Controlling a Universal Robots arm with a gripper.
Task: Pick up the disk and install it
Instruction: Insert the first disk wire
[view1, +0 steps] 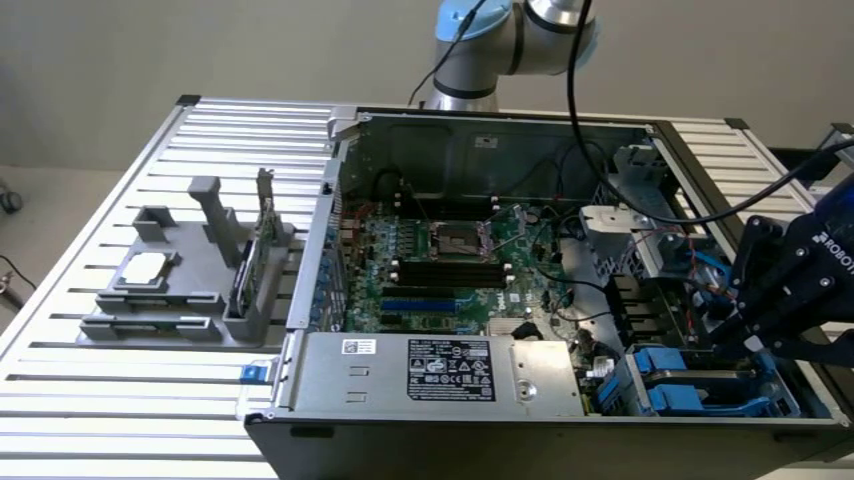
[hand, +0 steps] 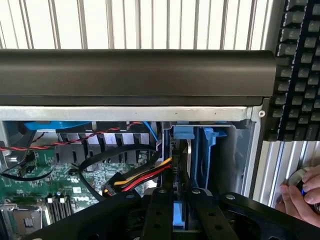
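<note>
The gripper was clenched on the disk, its blue carrier edge low in the frame's centre above the drive bay, where keeping it square to the slot looked wise

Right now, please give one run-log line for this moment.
hand: over drive bay, exterior view's right | disk: between fingers, at bay | person's hand: near keyboard

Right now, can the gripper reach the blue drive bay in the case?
Probably yes: the gripper sits just over the open drive bay and the case lies open, though red-yellow cables run close beside.
</note>
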